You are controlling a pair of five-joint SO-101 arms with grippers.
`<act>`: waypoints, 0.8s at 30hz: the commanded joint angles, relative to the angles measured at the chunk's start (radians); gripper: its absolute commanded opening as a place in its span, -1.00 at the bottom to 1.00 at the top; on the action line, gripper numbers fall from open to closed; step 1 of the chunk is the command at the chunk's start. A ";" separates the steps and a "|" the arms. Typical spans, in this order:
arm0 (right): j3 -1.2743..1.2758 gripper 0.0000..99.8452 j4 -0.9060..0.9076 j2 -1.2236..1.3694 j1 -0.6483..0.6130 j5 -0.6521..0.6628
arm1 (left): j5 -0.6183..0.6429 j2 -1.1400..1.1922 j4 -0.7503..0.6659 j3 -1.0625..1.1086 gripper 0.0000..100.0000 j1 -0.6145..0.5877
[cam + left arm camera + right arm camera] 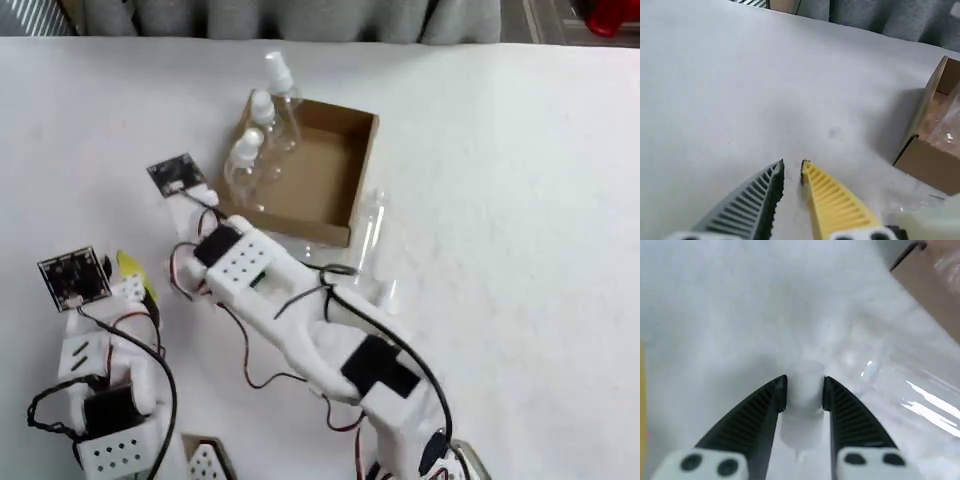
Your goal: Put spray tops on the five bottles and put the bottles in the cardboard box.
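Observation:
My right gripper (804, 390) is shut on a white spray top (802, 412), low over the white table. A clear bottle (900, 385) lies on the table close beside it. In the high view the right arm (300, 310) stretches to the front left corner of the cardboard box (335, 210). Three clear bottles (262, 140) with white spray tops stand along the box's left side. Another clear bottle (373, 225) lies on the table by the box's front right corner. My left gripper (792, 172) is shut with nothing in it, at the near left, its yellow finger (132, 268) showing.
The cardboard box (930, 150) stands to one side of the left gripper, with bare white table (740, 90) ahead of it. A grey curtain (300, 15) runs along the table's far edge. Loose wires (250, 350) hang from the right arm.

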 commanded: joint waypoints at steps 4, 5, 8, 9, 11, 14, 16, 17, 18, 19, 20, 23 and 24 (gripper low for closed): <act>-0.117 -0.47 0.120 -0.045 -0.005 -0.003 | 0.014 -0.016 0.006 -0.069 -0.86 -0.012; -0.140 -0.47 0.165 -0.064 -0.001 0.002 | 0.014 -0.016 0.006 -0.069 -0.86 -0.012; -0.209 -0.47 0.300 -0.139 0.033 0.080 | 0.014 -0.016 0.006 -0.069 -0.86 -0.012; -0.224 -0.47 0.344 -0.166 0.054 0.100 | 0.014 -0.016 0.006 -0.069 -0.86 -0.012; -0.236 -0.47 0.426 -0.225 0.104 0.117 | 0.014 -0.016 0.006 -0.069 -0.86 -0.012; -0.236 -0.47 0.539 -0.295 0.199 0.120 | 0.014 -0.016 0.006 -0.068 -0.86 -0.012; -0.235 -0.51 0.618 -0.329 0.262 0.121 | 0.014 -0.016 0.006 -0.068 -0.86 -0.012; -0.226 -0.56 0.647 -0.346 0.292 0.121 | 0.014 -0.016 0.006 -0.068 -0.86 -0.012; -0.206 -0.61 0.667 -0.363 0.326 0.121 | 0.014 -0.016 0.006 -0.068 -0.86 -0.012; -0.184 -0.67 0.679 -0.378 0.357 0.121 | 0.014 -0.016 0.006 -0.069 -0.86 -0.012; -0.157 -0.71 0.684 -0.395 0.387 0.123 | 0.014 -0.016 0.006 -0.069 -0.86 -0.012; -0.012 -0.77 0.651 -0.444 0.481 0.141 | 0.014 -0.016 0.006 -0.069 -0.86 -0.012; 0.051 -0.77 0.625 -0.461 0.506 0.173 | 0.012 -0.016 0.006 -0.069 -0.86 -0.012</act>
